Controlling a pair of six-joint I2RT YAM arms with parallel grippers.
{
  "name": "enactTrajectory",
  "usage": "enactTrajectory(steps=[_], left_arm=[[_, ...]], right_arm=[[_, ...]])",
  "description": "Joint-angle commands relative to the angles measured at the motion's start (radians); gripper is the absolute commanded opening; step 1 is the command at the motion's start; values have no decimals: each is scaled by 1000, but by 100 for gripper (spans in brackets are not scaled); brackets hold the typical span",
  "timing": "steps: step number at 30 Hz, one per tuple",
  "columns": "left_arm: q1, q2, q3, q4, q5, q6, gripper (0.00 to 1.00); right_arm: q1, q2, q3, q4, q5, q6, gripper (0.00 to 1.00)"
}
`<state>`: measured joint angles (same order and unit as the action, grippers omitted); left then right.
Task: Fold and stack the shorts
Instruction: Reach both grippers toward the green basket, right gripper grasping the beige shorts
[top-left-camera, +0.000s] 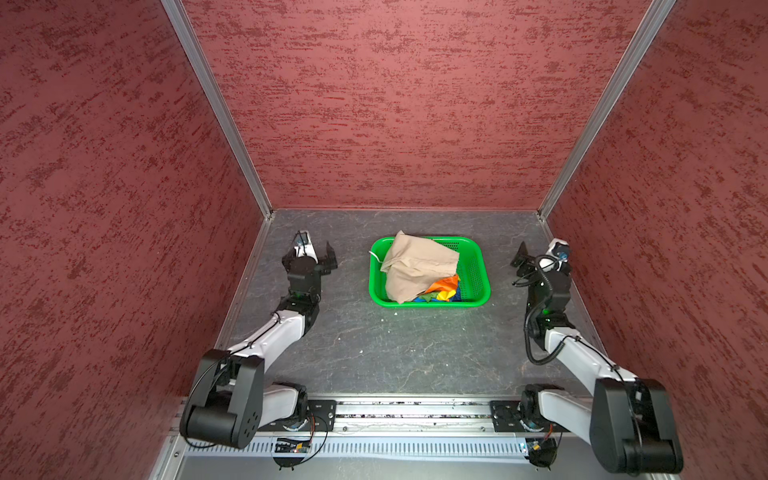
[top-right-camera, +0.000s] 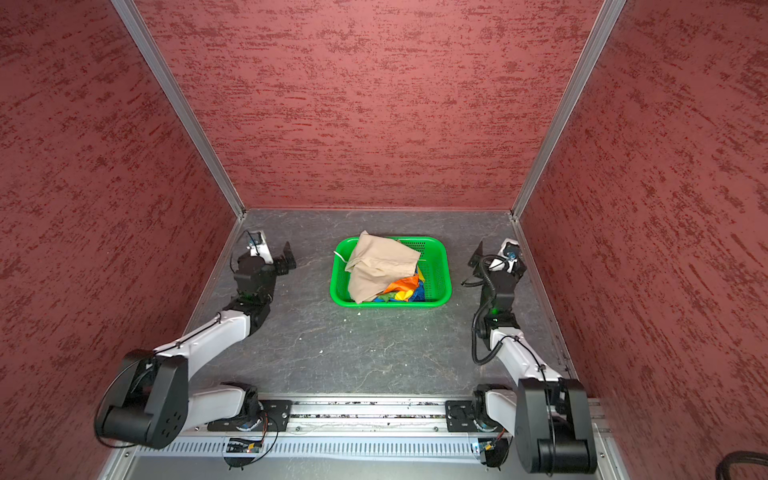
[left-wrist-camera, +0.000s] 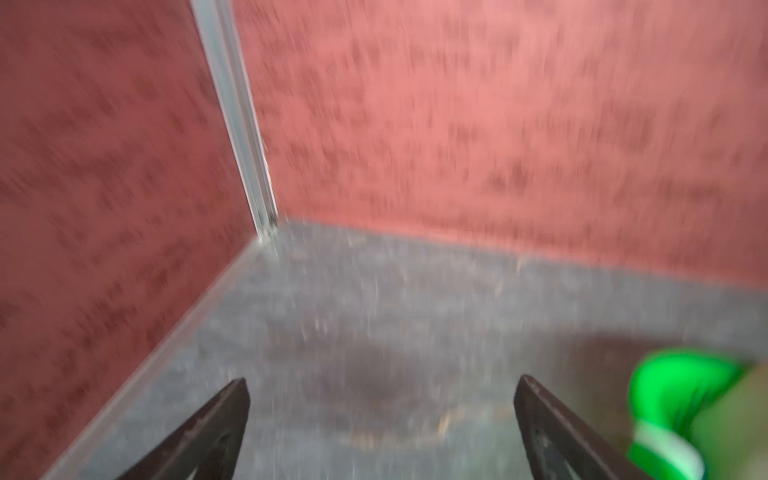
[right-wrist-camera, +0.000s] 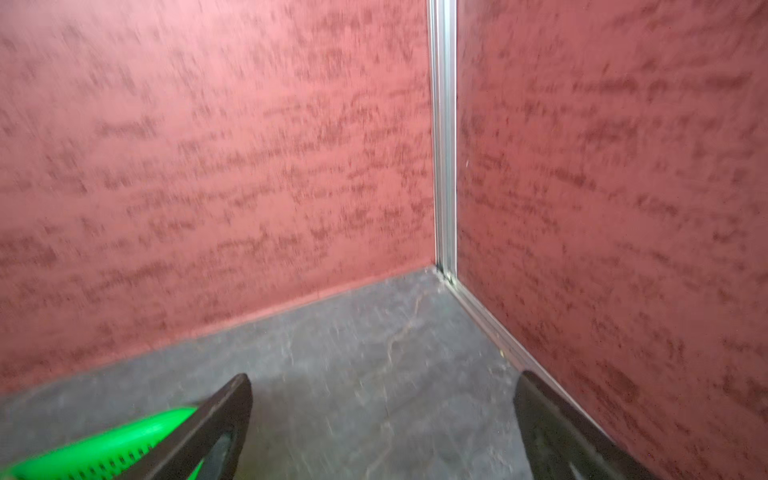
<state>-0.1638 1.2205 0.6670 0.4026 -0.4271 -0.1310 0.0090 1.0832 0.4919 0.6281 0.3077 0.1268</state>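
While both pairs lie heaped in the green perforated plastic basket (top-left-camera: 473, 266) at mid-frame, plain beige cotton shorts (top-left-camera: 417, 266) over shiny rainbow-striped shorts (top-left-camera: 446, 289), folding has not begun. The left gripper (left-wrist-camera: 383, 379) and right gripper (right-wrist-camera: 385, 375) flank it, spread and empty. The next move is probably lifting the beige pair out.

The plain cotton shorts (top-left-camera: 415, 266) are beige with a white drawstring (top-left-camera: 374, 254); the shiny striped shorts (top-left-camera: 444, 286) show orange, yellow, green, blue. The perforated plastic basket (top-left-camera: 432, 304) is bright green; walls (top-left-camera: 395, 104) mottled red.
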Motion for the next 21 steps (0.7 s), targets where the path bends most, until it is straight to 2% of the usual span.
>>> enactTrajectory(steps=[1,3,5,7,9,11,14,15,17,21], left_arm=[[4,-44,192,-547,-252,-388,100],[18,-50,264,-683,-265,-492,99],[51,-68,255,-632,-123,-458,100],[82,-82,242,-629,-28,-502,100],[102,-79,238,-635,62,-517,100],[100,-60,234,-641,134,-523,89],[70,-15,222,-656,196,-536,59],[64,5,215,-652,221,-539,55],[56,46,206,-645,282,-559,53],[39,122,193,-603,412,-582,63]], right_arm=[[52,-32,74,-361,80,109,99],[102,-16,141,-492,142,149,99],[164,6,175,-549,188,148,99],[229,47,221,-612,158,139,96],[262,93,270,-668,87,152,87],[284,134,312,-698,29,181,77],[328,192,375,-710,-17,212,58],[342,212,391,-705,-26,212,55],[356,248,417,-702,-48,223,55],[364,305,481,-702,-139,255,67]])
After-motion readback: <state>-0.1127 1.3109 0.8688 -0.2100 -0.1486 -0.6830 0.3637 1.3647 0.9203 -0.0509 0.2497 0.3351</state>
